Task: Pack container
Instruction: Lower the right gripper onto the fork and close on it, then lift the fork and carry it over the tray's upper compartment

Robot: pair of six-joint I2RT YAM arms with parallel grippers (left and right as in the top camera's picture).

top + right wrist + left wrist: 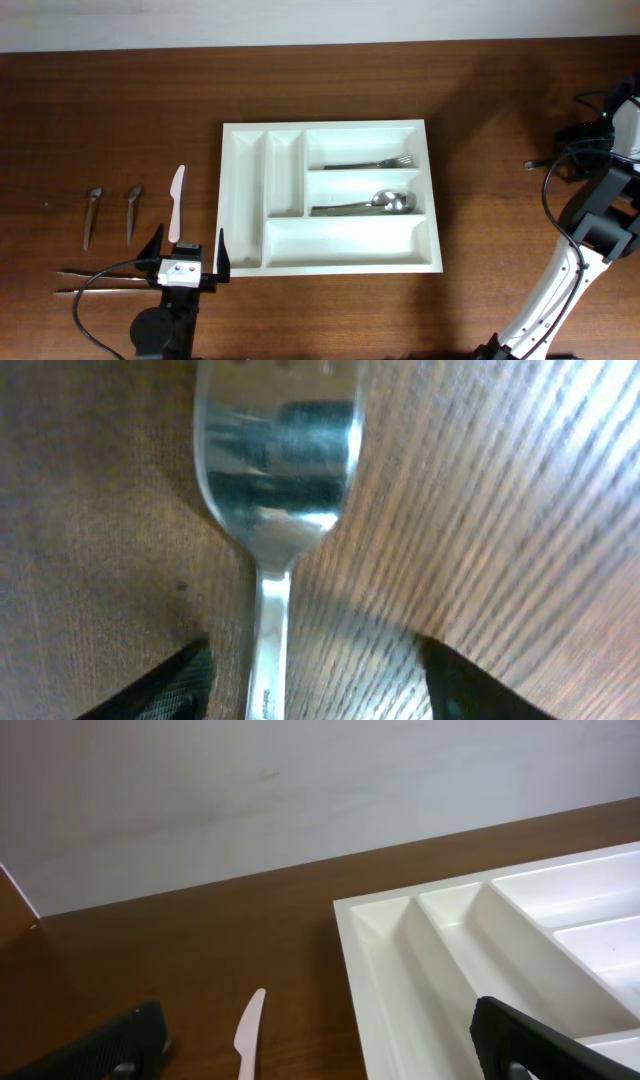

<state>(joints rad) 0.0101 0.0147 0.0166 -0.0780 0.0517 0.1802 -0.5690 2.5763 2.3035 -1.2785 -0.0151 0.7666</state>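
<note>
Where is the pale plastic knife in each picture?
Overhead: the plastic knife lies just left of the white tray, left of middle in the picture.
Left wrist: the knife is at the bottom edge, left of the tray's rim.
Right wrist: not in it; only a metal fork shows.
Shared landmark: the tray's two narrow slots, nearest the knife in both views that show it.
</note>
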